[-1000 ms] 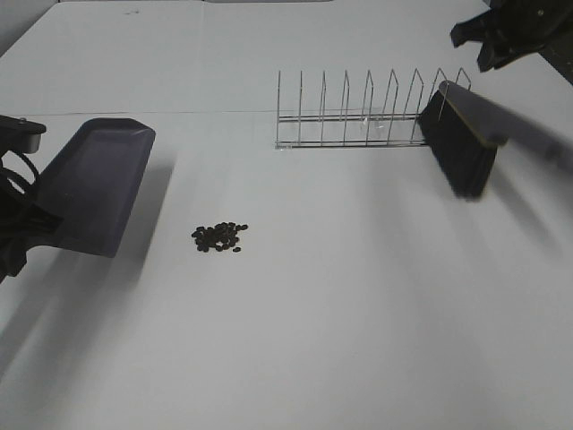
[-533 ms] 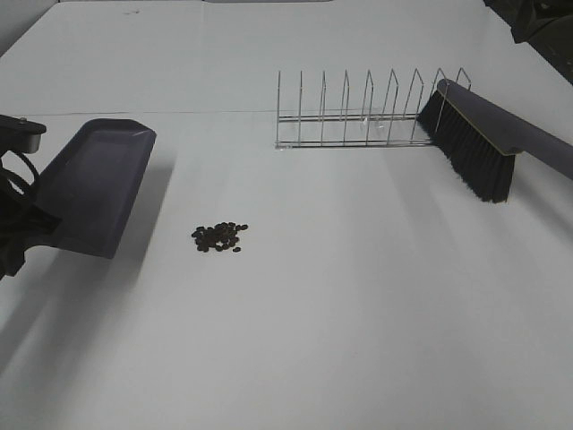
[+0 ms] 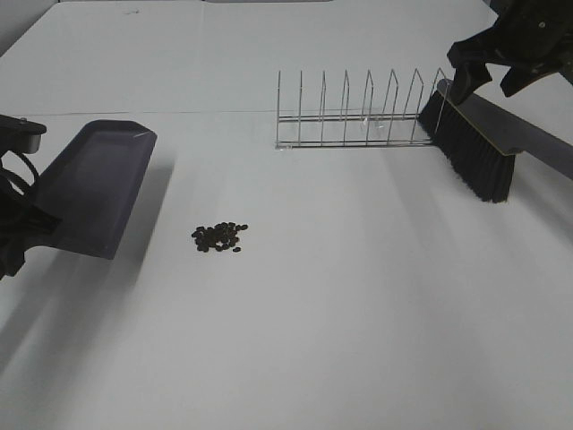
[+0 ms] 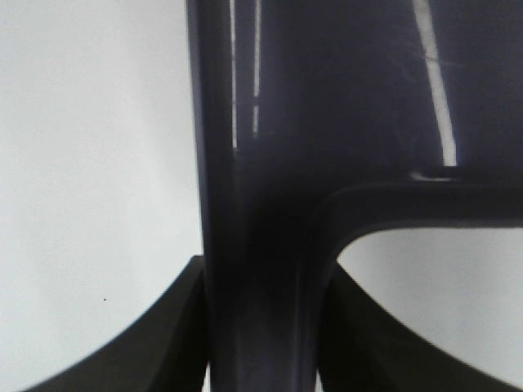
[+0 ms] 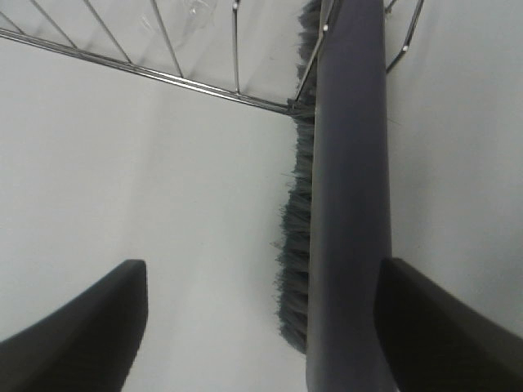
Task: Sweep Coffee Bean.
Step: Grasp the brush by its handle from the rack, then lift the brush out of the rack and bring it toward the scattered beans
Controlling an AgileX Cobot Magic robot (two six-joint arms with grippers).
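Observation:
The coffee beans (image 3: 219, 236) lie in a small dark heap on the white table, left of the middle. My left gripper (image 3: 27, 231) is shut on the handle (image 4: 261, 286) of the grey dustpan (image 3: 89, 188) and holds it tilted, left of the beans and apart from them. The brush (image 3: 474, 143) lies bristles down at the right, its far end against the wire rack. My right gripper (image 3: 503, 55) is open and empty above the brush's far end. In the right wrist view the brush back (image 5: 347, 163) runs between the spread fingers (image 5: 73, 335). No beans show in either wrist view.
A wire rack (image 3: 367, 112) with several upright loops stands at the back, right of the middle; it also shows in the right wrist view (image 5: 163, 73). The white table (image 3: 358, 313) reaches to all edges of the view.
The brush, in the air and blurred a second ago, has come to rest on the table by the rack. My right gripper rose almost out of view, then came back down over the brush.

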